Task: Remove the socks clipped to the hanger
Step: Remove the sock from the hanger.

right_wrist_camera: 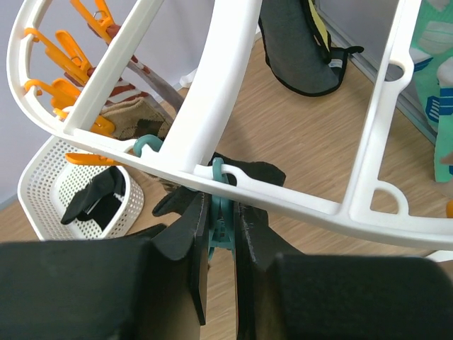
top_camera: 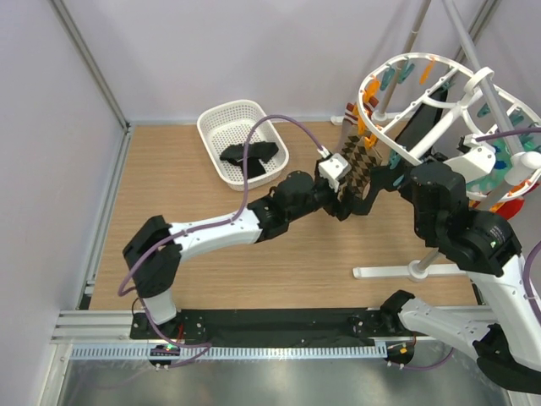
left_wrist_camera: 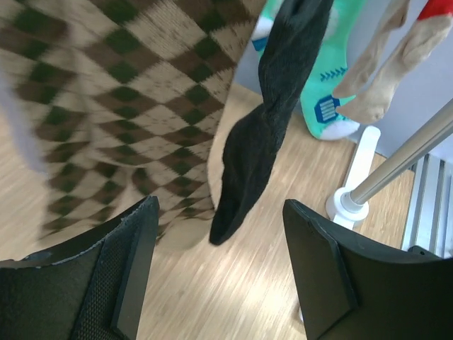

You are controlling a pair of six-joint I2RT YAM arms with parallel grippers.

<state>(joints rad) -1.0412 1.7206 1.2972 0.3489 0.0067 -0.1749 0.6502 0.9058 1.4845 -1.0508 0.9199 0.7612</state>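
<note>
left end effector (left_wrist_camera: 221, 212) open | right end effector (right_wrist_camera: 221, 211) apparently pinching teal peg (right_wrist_camera: 216, 234)

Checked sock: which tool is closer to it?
Left. The left tool is just under the sock; the right tool is higher, shut on a teal peg on the hanger.

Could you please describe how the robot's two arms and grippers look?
Both arms alternate white links with bulky black joints. The left arm and right arm each carry a lilac cable. The left gripper and right gripper have flat matte-black fingers.
</note>
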